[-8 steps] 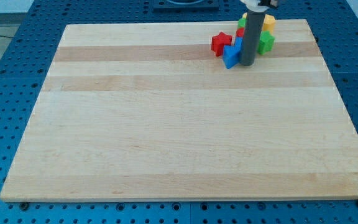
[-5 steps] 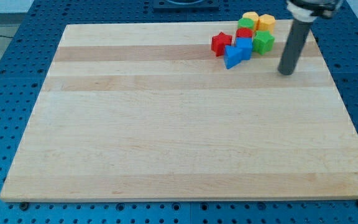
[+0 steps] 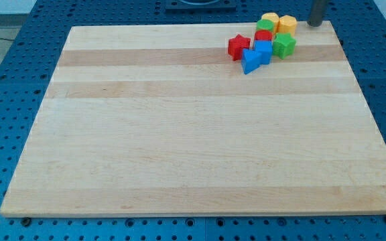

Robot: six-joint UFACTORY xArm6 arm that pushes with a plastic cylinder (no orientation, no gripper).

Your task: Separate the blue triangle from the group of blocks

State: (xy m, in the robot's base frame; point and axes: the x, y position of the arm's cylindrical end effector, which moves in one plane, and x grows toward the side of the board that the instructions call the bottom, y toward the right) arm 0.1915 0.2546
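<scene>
The wooden surface (image 3: 179, 134) fills most of the view, lying on a blue pegboard (image 3: 5, 100). There are no jaws here, only a dark rod holding nothing; my tip (image 3: 315, 25) sits at the view's top right edge, well apart from the blue triangle (image 3: 249, 61) and to the right of the yellow blocks (image 3: 278, 22). The triangle touches the blue cube (image 3: 263, 50) at the cluster's lower left, beside the red block (image 3: 238, 46) and green blocks (image 3: 285, 45).
</scene>
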